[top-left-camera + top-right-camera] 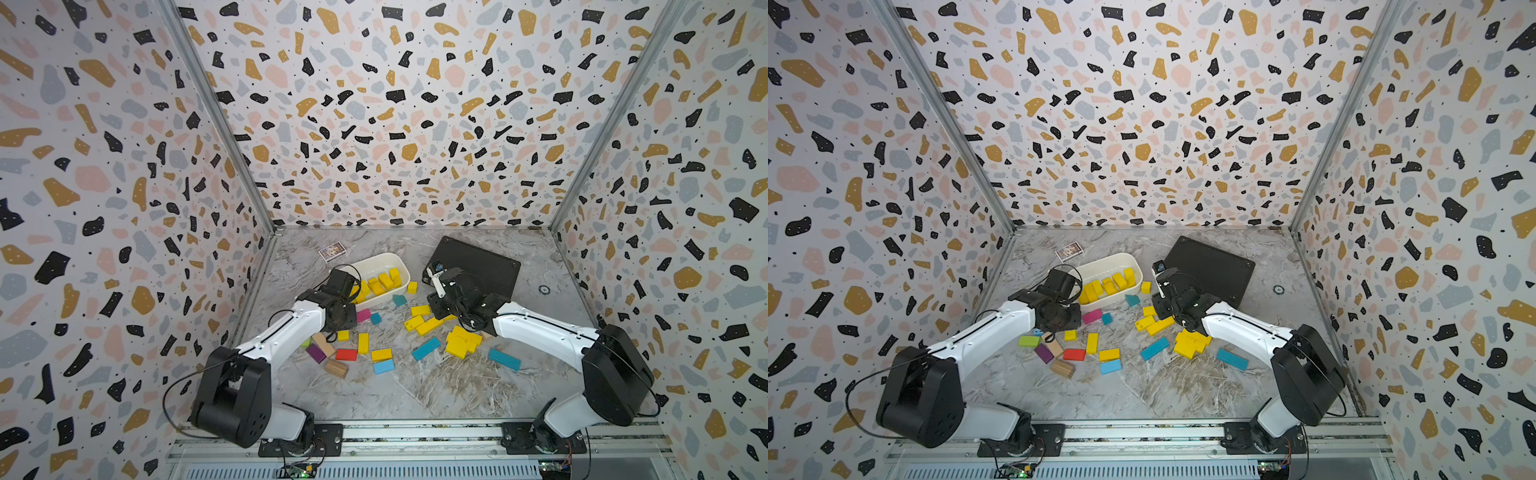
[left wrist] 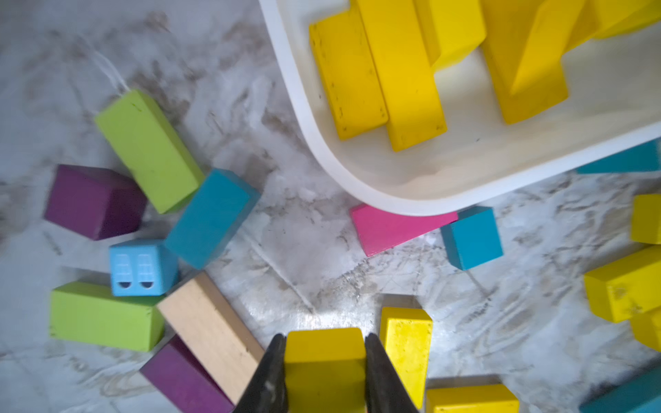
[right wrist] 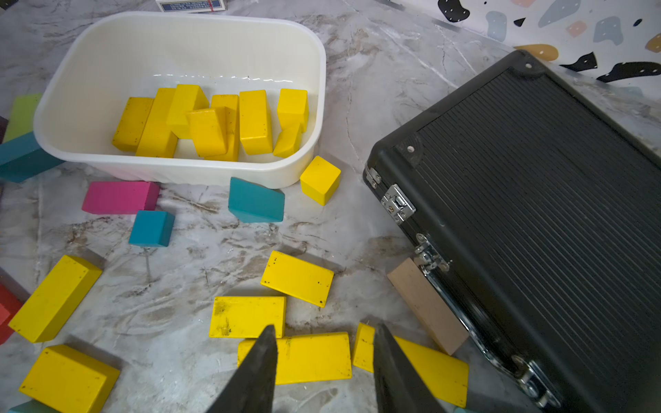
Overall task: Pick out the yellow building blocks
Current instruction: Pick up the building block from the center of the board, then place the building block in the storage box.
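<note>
The left claw (image 2: 324, 339) is clenched on a yellow cube (image 2: 323, 372), a finger flat against each side, low on the near left of the spread; whether the cube has left the counter (image 2: 304, 257) I cannot tell. The step in hand looks like a pick just made. Next comes a straight lift, then a carry far and slightly right to the white tub (image 2: 302, 107), high enough to clear its near wall. Just right of the cube lies a yellow bar (image 2: 406, 354), close enough to be nudged on the lift. On the left a tan block (image 2: 211, 332) and green, purple and blue blocks (image 2: 148, 150) crowd together. Between cube and tub a pink block (image 2: 390, 229) touches the tub with a teal cube (image 2: 472, 237) beside it, both too low to block a raised carry. The right claw (image 3: 325, 329) is released, jaws parted over a crosswise bar (image 3: 311, 357); a grip there likely needs a wrist turn. Several yellow blocks (image 3: 211, 121) lie in the tub. As many or more are loose on the counter, mostly near the right claw, and a stray cube (image 3: 320, 180) sits just beside the tub's right end. A black case (image 3: 536, 178) lies far right with a brown block (image 3: 425, 304) against it.
</note>
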{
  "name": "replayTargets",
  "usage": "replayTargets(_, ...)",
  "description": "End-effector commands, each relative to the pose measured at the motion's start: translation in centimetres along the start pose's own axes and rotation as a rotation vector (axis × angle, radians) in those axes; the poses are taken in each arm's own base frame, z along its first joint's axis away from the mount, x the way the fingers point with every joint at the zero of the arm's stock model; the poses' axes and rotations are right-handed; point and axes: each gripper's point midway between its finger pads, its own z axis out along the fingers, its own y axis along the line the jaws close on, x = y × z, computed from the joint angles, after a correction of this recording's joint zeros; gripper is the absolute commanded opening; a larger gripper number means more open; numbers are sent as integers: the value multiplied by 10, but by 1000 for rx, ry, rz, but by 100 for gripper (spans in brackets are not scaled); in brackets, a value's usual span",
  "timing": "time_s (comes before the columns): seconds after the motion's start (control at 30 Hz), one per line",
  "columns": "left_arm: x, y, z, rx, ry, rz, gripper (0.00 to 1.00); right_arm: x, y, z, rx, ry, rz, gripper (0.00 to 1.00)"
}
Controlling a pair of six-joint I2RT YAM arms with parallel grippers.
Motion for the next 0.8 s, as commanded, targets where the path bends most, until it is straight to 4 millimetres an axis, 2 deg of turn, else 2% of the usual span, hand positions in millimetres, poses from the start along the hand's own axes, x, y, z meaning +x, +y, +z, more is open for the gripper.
replayTargets(0.0,-31,-9,-24,20,-93,-52,23,-4,-2,-9,1,-20,13,45)
replayTargets(0.17,-77,-37,-27,94,-155,-125,24,-7,-1,-11,-3,-27,19,44)
replayTargets(0.33,-105,-46,-12,70,-179,-134,24,-9,-2,-14,-1,-35,20,43)
replayTargets(0.53,-121,-39,21,9,-169,-174,23,-7,1,-15,-17,-33,34,43)
replayTargets(0.77,-123,-26,54,-57,-136,-179,24,-3,1,-17,-13,-25,18,43)
